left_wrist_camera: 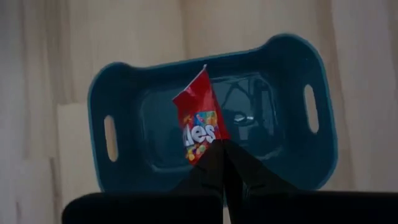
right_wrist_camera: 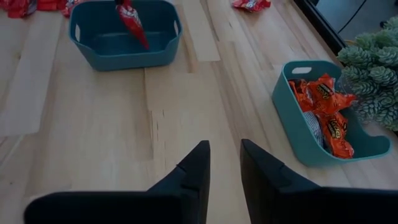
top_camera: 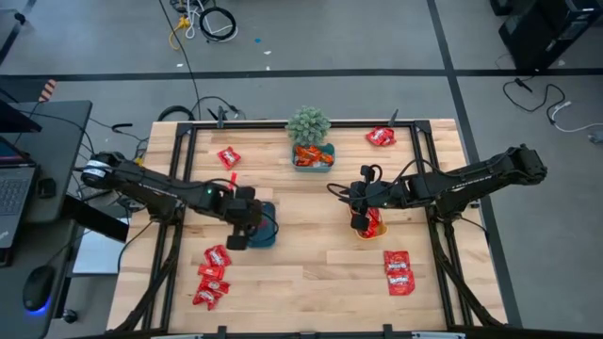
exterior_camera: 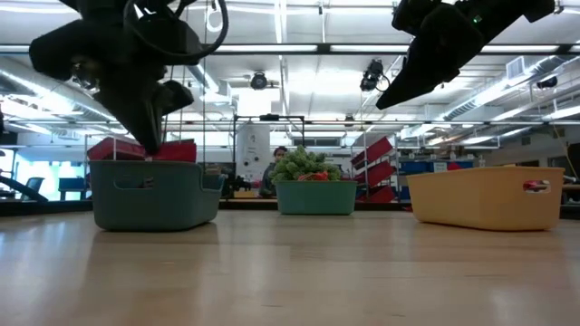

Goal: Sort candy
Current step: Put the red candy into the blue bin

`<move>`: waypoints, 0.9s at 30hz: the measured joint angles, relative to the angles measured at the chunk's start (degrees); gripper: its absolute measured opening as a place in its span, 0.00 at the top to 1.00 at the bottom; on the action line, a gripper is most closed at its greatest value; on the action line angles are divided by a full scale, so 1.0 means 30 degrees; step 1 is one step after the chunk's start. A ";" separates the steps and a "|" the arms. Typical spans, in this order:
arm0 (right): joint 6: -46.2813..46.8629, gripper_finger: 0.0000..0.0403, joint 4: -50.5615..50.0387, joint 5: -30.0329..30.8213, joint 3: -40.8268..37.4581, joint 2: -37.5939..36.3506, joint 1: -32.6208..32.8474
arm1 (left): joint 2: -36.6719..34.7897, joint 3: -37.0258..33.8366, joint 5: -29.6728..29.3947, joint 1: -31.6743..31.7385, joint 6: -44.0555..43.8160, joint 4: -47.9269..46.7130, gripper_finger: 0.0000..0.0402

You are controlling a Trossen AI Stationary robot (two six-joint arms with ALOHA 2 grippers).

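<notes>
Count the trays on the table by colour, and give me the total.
Blue tray: 1, under the left gripper, which holds a red candy packet over it.
Teal tray: 1, holding orange packets, by the plant.
Yellow tray: 1, near the open right gripper.
Total: 3 trays.

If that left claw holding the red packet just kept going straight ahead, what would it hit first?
Most likely the bare floor of the blue tray. The left gripper, jaws shut on a red candy packet, points straight into it; how far off is unclear.
</notes>
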 joint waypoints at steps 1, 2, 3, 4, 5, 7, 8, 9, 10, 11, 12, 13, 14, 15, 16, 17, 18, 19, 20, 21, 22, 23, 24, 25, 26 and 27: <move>0.0000 0.82 0.0003 0.0000 0.0000 0.0000 -0.0002 | 0.0000 -0.0043 -0.0089 -0.0071 0.0558 -0.0035 1.00; 0.0000 0.82 -0.0002 0.0000 0.0000 0.0000 0.0000 | 0.0000 -0.0109 -0.0129 -0.0157 0.1167 -0.0068 1.00; 0.0000 0.82 0.0000 0.0000 0.0000 0.0000 0.0000 | 0.0000 -0.0121 -0.0146 -0.0249 0.1775 -0.0145 1.00; 0.0000 0.82 0.0003 0.0000 0.0000 0.0000 -0.0001 | 0.0000 -0.0121 -0.0153 -0.0339 0.2169 -0.0146 1.00; 0.0000 0.82 -0.0002 0.0000 0.0000 0.0000 0.0000 | -0.0002 -0.0121 -0.0176 -0.0421 0.2441 -0.0134 0.99; 0.0000 0.82 -0.0001 0.0000 0.0000 0.0000 0.0000 | 0.0000 -0.0121 -0.0204 -0.0536 0.2528 -0.0205 0.97; 0.0000 0.82 -0.0002 0.0000 0.0000 0.0000 -0.0004 | 0.0000 -0.0121 -0.0204 -0.0547 0.2501 -0.0224 0.95; 0.0000 0.82 -0.0002 0.0000 0.0000 0.0000 -0.0006 | -0.0005 -0.0121 -0.0206 -0.0547 0.2314 -0.0215 0.93; 0.0000 0.82 -0.0002 0.0000 0.0000 0.0000 -0.0002 | -0.0007 -0.0121 -0.0211 -0.0540 0.1939 -0.0209 0.91; 0.0000 0.82 -0.0002 0.0000 0.0000 0.0000 0.0000 | -0.0007 -0.0121 -0.0225 -0.0540 0.1522 -0.0209 0.89; 0.0000 0.82 -0.0002 0.0000 0.0000 0.0000 0.0000 | 0.0000 -0.0121 -0.0234 -0.0533 0.1188 -0.0209 0.87; 0.0000 0.82 -0.0002 0.0000 0.0000 0.0000 -0.0006 | -0.0007 -0.0121 -0.0241 -0.0526 0.0980 -0.0201 0.84; 0.0000 0.82 -0.0002 0.0000 0.0000 0.0000 0.0000 | -0.0007 -0.0121 -0.0248 -0.0526 0.0918 -0.0188 0.81; 0.0000 0.82 -0.0002 0.0000 0.0000 0.0000 -0.0005 | -0.0007 -0.0121 -0.0248 -0.0533 0.0911 -0.0187 0.79; 0.0000 0.82 -0.0002 0.0000 0.0000 0.0000 -0.0001 | -0.0001 -0.0095 -0.0248 -0.0533 0.0883 -0.0200 0.76; 0.0000 0.81 -0.0002 0.0000 0.0000 0.0000 0.0000 | -0.0002 -0.0004 -0.0253 -0.0533 0.0854 -0.0260 0.74; 0.0000 0.81 -0.0002 0.0000 0.0000 0.0000 0.0000 | -0.0005 0.0146 -0.0323 -0.0533 0.0852 -0.0280 0.72; 0.0000 0.81 -0.0002 0.0000 0.0000 0.0000 -0.0007 | -0.0007 0.0362 -0.0434 -0.0525 0.0861 -0.0369 0.70; 0.0000 0.81 -0.0002 0.0000 0.0000 0.0000 -0.0001 | -0.0003 0.0634 -0.0831 -0.0459 0.0919 -0.0628 0.69; 0.0000 0.80 -0.0002 0.0000 0.0000 0.0000 0.0000 | -0.0005 0.0944 -0.1795 -0.0362 0.0592 -0.1172 0.68; 0.0000 0.80 -0.0002 0.0000 0.0000 0.0000 -0.0001 | -0.0007 0.1213 -0.3035 -0.0196 0.0103 -0.1967 0.69; 0.0000 0.80 -0.0002 0.0000 0.0000 0.0000 0.0000 | -0.0007 0.1452 -0.4172 0.0106 -0.0317 -0.2849 0.70; 0.0000 0.80 -0.0002 0.0000 0.0000 0.0000 0.0000 | -0.0007 0.1612 -0.4911 0.0535 -0.0604 -0.3643 0.73; 0.0000 0.80 -0.0002 0.0000 0.0000 0.0000 -0.0002 | -0.0007 0.1707 -0.5226 0.1111 -0.0957 -0.4313 0.77; 0.0000 0.80 -0.0002 0.0000 0.0000 0.0000 -0.0007 | -0.0031 0.1715 -0.5355 0.1777 -0.1307 -0.4694 0.81; -0.0001 0.80 -0.0002 0.0000 0.0000 -0.0001 0.0000 | -0.0036 0.1719 -0.5369 0.2492 -0.1708 -0.4960 0.86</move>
